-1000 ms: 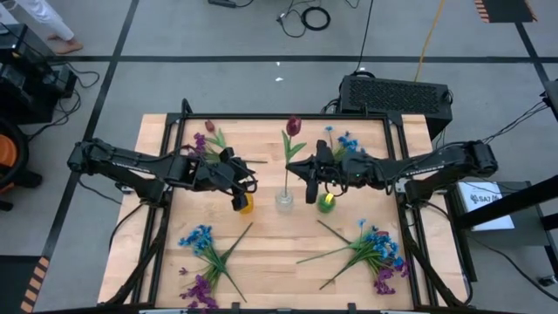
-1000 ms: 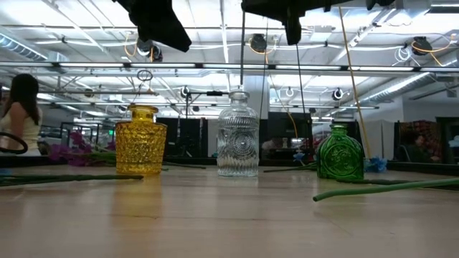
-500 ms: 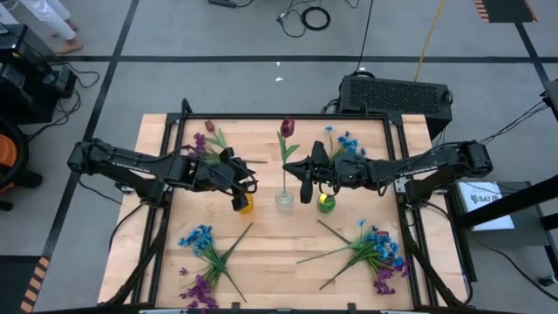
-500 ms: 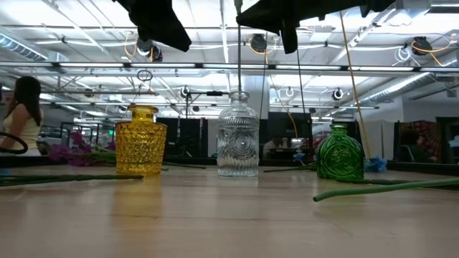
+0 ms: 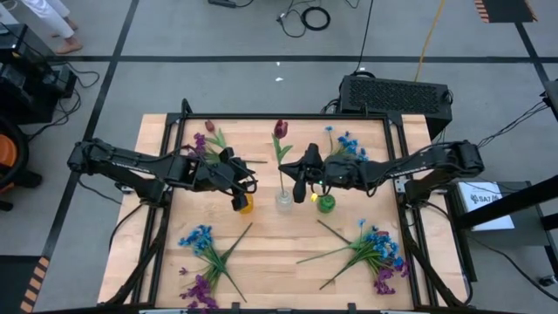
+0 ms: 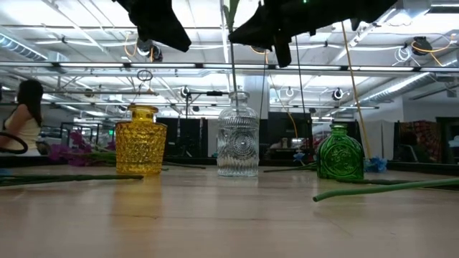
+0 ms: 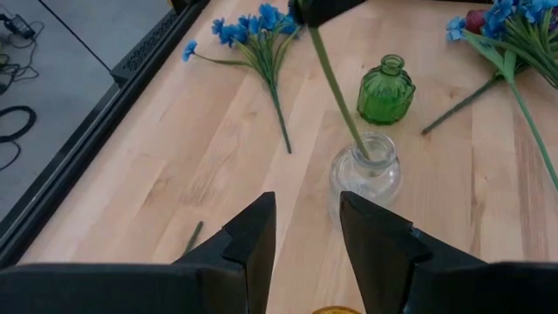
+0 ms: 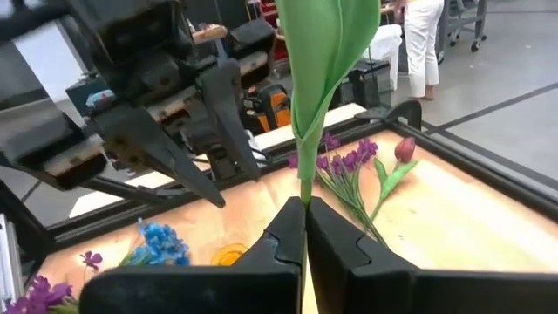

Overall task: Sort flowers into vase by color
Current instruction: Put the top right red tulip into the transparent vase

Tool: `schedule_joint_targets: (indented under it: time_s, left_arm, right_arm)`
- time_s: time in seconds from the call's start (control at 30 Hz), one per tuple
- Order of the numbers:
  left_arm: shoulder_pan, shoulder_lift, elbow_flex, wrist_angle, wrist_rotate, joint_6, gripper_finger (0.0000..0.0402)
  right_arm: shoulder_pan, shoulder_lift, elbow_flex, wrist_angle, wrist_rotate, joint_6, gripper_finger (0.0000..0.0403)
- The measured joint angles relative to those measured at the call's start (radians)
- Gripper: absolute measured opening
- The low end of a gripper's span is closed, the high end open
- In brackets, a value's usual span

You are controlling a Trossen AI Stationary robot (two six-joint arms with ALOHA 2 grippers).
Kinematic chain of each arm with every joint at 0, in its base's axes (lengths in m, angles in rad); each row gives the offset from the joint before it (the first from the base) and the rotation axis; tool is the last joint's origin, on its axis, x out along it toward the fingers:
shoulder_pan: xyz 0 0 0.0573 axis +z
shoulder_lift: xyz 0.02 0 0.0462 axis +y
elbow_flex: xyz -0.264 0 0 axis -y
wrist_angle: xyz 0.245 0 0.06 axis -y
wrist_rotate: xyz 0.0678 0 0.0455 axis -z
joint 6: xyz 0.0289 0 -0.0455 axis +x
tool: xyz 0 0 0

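Note:
Three glass vases stand mid-table: a yellow vase (image 5: pixel 245 206), a clear vase (image 5: pixel 284 200) and a green vase (image 5: pixel 325 204). A dark red tulip (image 5: pixel 280 129) with a long green stem (image 7: pixel 336 87) stands with its lower end in the clear vase's mouth (image 7: pixel 364 153). My right gripper (image 5: pixel 301 181) is shut on that stem above the vase. My left gripper (image 7: pixel 306 234) hangs open above the yellow vase, with nothing between its fingers. My right gripper pinches the tulip's stem (image 8: pixel 304 187), just below its leaf (image 8: pixel 327 52), between its two fingertips (image 8: pixel 283 235). The fingers come nearly level from the table's right and lie across the stem. The tulip stands upright, leaning a little toward the table's left, its lower end inside the clear vase (image 6: pixel 238 136).
Bunches of blue and purple flowers lie at the near left (image 5: pixel 206 255) and near right (image 5: pixel 373 253). Purple sprigs and a red bud (image 5: pixel 207 138) lie far left, blue sprigs (image 5: pixel 344 141) far right. A person (image 6: pixel 21 115) is in the room beyond the table.
My right gripper has gone down and toward the table's left, still shut on the stem. The tulip's blossom has swung toward the left, so the stem now leans, while its lower end has stayed in the clear vase.

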Motion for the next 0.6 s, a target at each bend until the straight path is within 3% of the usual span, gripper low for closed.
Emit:
schedule_joint_targets:
  time_s: [0.6]
  left_arm:
    - [0.0, 0.0, 0.0, -0.003, 0.0, 0.001, 0.0137]
  right_arm:
    - [-0.001, 0.015, 0.0, -0.064, 0.0, 0.06, 0.0]
